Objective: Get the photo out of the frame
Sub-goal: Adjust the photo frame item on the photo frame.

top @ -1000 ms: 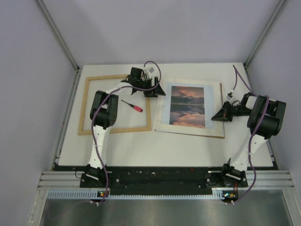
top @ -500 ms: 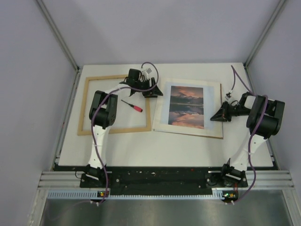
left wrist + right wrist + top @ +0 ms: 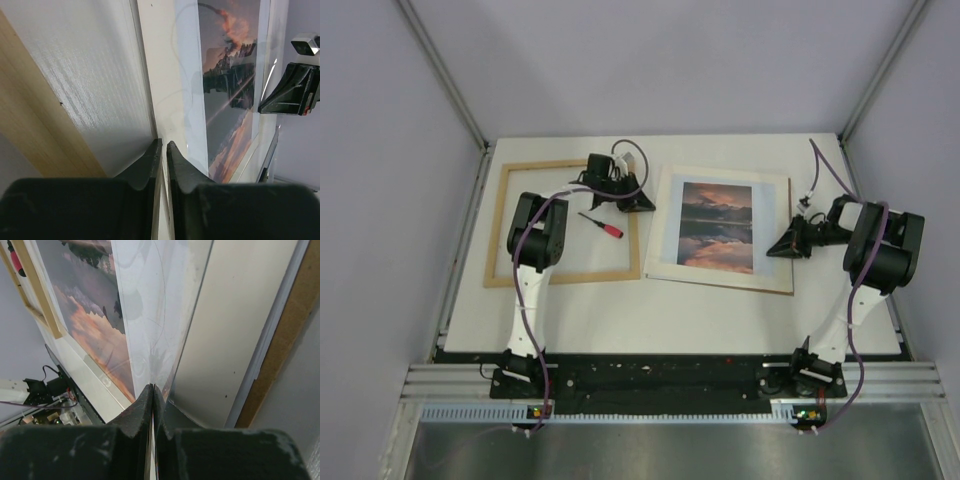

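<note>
Photo (image 3: pixel 719 226) with the orange-and-blue sunset is lying face up on the right half of the worktop (image 3: pixel 720 320). It sits on a cream mat (image 3: pixel 777 195), and a brown backing board (image 3: pixel 740 288) peeks out underneath. It's out of the frame (image 3: pixel 570 275), which sits empty just to the left of the stack with a red-handled screwdriver (image 3: pixel 603 224) inside its opening. Right claw (image 3: pixel 153 386) is shut with its tips resting on the photo's pale right border, and the sheet lies flat on the mat there. Left claw (image 3: pixel 163 144) is down to a narrow slit with nothing between its fingers. It points at the strip of worktop between the frame's right rail and the mat's left edge.
</note>
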`<state>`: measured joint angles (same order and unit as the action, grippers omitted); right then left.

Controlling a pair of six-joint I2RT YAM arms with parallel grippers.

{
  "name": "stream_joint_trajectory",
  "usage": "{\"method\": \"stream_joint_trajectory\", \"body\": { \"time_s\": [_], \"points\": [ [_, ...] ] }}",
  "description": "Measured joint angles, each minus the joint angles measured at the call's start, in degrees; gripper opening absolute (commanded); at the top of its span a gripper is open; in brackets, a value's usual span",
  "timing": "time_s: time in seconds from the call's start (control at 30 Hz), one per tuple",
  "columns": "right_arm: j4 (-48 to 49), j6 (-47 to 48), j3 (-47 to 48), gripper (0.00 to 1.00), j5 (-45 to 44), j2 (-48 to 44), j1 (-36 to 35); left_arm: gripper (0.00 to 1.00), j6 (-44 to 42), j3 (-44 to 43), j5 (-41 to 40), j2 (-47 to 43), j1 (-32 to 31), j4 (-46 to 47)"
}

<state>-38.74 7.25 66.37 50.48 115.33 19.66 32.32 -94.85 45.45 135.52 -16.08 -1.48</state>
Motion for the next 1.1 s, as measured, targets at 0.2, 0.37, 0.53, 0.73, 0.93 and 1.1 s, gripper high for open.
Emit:
{"method": "stream_joint_trajectory", "body": {
  "time_s": [0.2,0.37,0.53,0.73,0.93,1.1],
  "points": [
    [-0.13,-0.04,0.09,0.03,-0.22,0.0,-0.09,0.11,4.48,2.47,1.62,0.0,0.39,5.95],
    [-0.17,-0.04,0.09,0.04,-0.24,0.0,-0.11,0.11,10.34,4.09,4.39,0.0,0.63,13.49],
    [-0.2,-0.04,0.11,0.04,-0.26,0.0,-0.15,0.12,14.93,4.72,7.85,0.0,0.61,19.41],
    [-0.24,-0.04,0.13,0.04,-0.26,0.0,-0.17,0.27,17.59,5.18,10.25,0.0,0.07,23.08],
    [-0.24,-0.26,0.13,0.05,-0.17,0.0,-1.62,0.34,17.77,6.25,11.89,0.02,-2.58,22.69],
    [-0.26,-0.28,0.11,0.05,-0.11,0.0,-1.79,0.35,15.47,6.25,12.0,0.0,-3.13,21.42]
  ]
}}
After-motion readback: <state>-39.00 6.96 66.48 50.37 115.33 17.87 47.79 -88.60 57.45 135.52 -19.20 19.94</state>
